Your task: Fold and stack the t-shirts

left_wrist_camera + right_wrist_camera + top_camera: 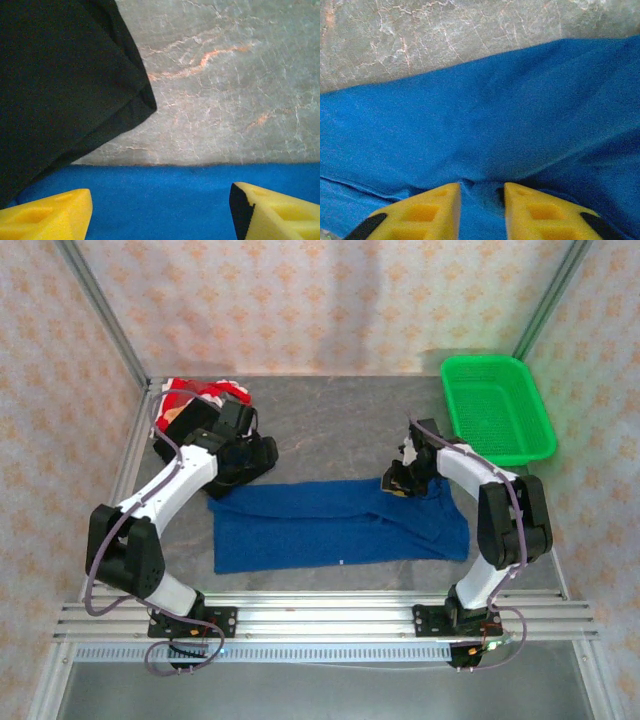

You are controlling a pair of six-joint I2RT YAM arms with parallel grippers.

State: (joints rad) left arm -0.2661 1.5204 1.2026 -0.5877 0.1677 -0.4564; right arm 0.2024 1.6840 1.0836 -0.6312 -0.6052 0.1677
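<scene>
Blue t-shirt lies flat mid-table, with bare table beyond its far edge. Right gripper, arm bent over, is closing over a fold; left gripper hovers spread wide at its edge beside the black t-shirt.

One high, two close
Top camera looks down from the near edge over the whole table; both wrist cameras sit close above the blue t-shirt — shared by all three.
</scene>
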